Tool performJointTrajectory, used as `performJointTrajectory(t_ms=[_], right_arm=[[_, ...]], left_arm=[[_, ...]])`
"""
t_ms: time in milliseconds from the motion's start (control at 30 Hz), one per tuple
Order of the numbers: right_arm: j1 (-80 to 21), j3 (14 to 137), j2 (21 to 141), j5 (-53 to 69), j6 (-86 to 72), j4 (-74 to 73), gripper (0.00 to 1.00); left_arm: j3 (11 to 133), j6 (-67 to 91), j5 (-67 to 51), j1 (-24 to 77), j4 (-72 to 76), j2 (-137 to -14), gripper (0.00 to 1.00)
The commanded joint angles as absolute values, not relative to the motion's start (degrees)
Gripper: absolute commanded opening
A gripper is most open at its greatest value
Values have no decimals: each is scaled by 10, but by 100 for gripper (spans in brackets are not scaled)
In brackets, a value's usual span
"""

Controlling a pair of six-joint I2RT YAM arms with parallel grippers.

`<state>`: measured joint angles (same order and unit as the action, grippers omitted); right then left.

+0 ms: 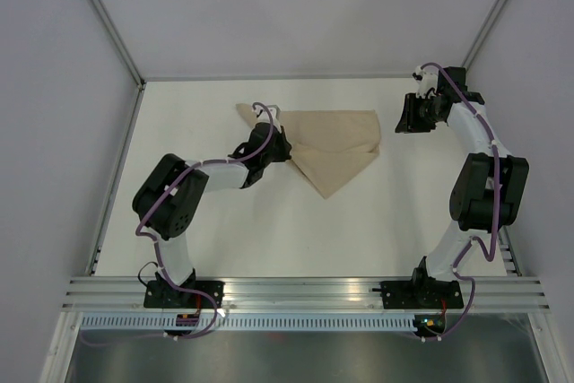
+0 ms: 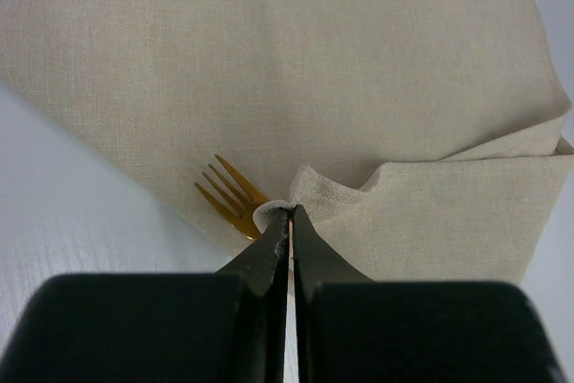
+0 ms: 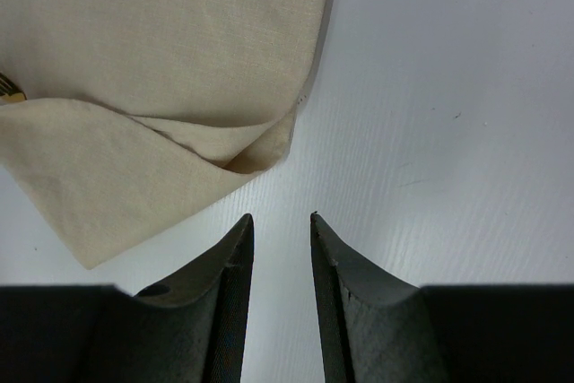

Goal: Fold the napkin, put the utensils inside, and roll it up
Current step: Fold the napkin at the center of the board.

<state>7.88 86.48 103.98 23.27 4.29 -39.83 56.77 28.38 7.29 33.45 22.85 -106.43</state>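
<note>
The beige napkin [image 1: 334, 145] lies folded on the white table, with a flap folded over its lower part. My left gripper [image 1: 285, 152] is at the napkin's left side, shut on a corner of the napkin [image 2: 309, 187]. The fork's gold tines [image 2: 230, 196] show just beside that pinched corner; its handle is hidden under the napkin. My right gripper [image 1: 401, 120] is a little to the right of the napkin, open and empty. In the right wrist view it [image 3: 282, 218] is over bare table, near the napkin's folded right corner [image 3: 256, 152].
The white table [image 1: 269, 230] is enclosed by grey walls with metal frame bars. An aluminium rail [image 1: 305, 293] runs along the near edge, carrying both arm bases.
</note>
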Motion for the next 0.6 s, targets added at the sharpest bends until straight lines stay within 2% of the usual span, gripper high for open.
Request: performJointTrajectory(t_ms=[0,567], right_arm=[[76,864,1023,233,40,-395,38],[74,860,1021,228,42,-392,38]], left_arm=[[560,308,68,327,258,-1042,2],[565,303,61,317,253,-1045,2]])
